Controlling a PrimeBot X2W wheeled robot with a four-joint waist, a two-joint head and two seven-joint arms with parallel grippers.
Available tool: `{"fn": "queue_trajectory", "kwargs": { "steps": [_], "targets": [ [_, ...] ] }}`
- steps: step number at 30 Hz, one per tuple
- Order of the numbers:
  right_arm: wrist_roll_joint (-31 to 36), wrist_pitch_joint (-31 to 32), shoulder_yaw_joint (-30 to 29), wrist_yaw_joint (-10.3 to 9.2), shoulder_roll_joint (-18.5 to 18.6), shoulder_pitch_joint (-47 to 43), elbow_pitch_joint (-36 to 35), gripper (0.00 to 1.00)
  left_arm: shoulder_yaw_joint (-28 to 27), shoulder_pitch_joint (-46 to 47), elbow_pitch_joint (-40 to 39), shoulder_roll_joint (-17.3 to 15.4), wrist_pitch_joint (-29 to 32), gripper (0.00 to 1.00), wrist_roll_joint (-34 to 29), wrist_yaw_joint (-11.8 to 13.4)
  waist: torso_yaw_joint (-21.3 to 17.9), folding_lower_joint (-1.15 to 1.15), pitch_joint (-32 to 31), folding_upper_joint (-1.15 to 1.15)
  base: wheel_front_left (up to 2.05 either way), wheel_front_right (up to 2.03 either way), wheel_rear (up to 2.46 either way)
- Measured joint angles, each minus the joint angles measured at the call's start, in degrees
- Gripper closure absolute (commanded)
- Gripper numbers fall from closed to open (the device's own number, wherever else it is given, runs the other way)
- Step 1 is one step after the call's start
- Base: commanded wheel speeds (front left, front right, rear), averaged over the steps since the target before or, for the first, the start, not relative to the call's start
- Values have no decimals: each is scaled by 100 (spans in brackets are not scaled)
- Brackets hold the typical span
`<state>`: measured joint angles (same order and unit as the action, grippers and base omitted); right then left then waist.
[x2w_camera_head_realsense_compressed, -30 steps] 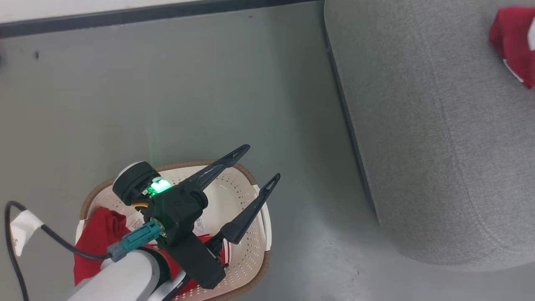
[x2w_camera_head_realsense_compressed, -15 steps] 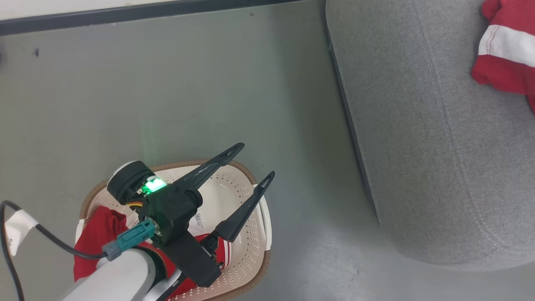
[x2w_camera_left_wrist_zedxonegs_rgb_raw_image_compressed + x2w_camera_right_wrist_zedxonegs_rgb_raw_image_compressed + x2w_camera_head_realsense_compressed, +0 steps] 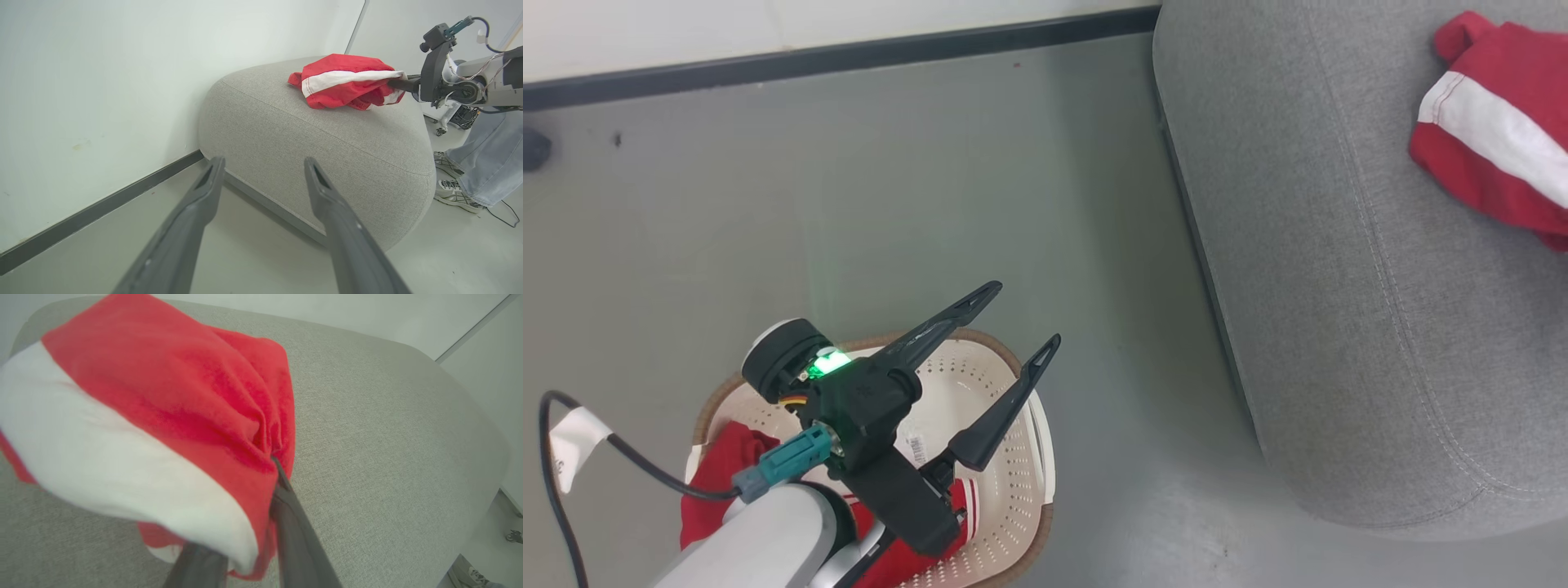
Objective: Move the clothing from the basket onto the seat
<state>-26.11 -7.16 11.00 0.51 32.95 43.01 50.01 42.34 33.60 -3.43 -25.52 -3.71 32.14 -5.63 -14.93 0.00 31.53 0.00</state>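
Clothing (image 3: 1494,139), head view: one red, white-banded piece lies on the grey seat (image 3: 1339,327); a second piece (image 3: 719,478) lies in the basket (image 3: 1013,482), beneath the left gripper (image 3: 1026,313), whose fingers are spread wide. Left wrist view: the right gripper (image 3: 399,84) meets the piece on the seat. Right wrist view: its fingers (image 3: 291,531) pinch that cloth.
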Motion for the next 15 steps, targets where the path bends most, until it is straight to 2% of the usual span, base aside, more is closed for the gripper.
{"fn": "queue_trajectory", "kwargs": {
  "steps": [11,15],
  "targets": [
    [64,379,169,5,-54,98,308,0,-29,-69,355,155,-252,0,58,2,6,0,-467,0,0,0,0],
    [94,621,302,148,-186,27,318,0,-41,-190,499,213,-322,0,104,8,-15,-1,-690,0,0,0,0]
  ]
}}
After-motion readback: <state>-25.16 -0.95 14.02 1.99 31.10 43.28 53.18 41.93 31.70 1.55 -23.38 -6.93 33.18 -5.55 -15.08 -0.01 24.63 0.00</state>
